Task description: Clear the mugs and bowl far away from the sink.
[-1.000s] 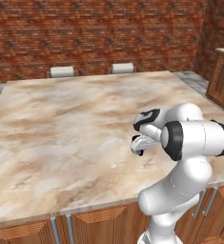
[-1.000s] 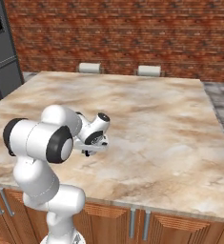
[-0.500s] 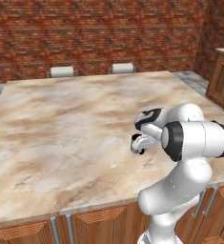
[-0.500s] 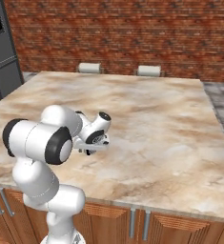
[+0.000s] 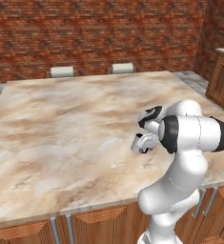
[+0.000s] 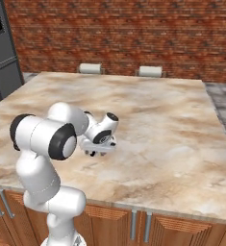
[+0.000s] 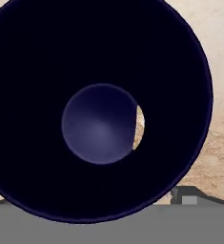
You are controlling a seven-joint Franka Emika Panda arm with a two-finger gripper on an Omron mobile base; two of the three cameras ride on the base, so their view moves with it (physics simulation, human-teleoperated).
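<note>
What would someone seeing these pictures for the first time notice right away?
The white arm folded low over the near edge of the marble counter, its tool pointing down at the top. In the hand view, a dark blue mug seen from straight above. Behind stands a red brick wall.

Your white Franka arm with dark joints (image 5: 189,143) is folded tight, elbow high, forearm reaching back over the marbled beige stone desk (image 5: 61,138). Your tool (image 5: 141,144) hangs low, just above the desk's near part, pointing down, its jaws spread wide.
</note>
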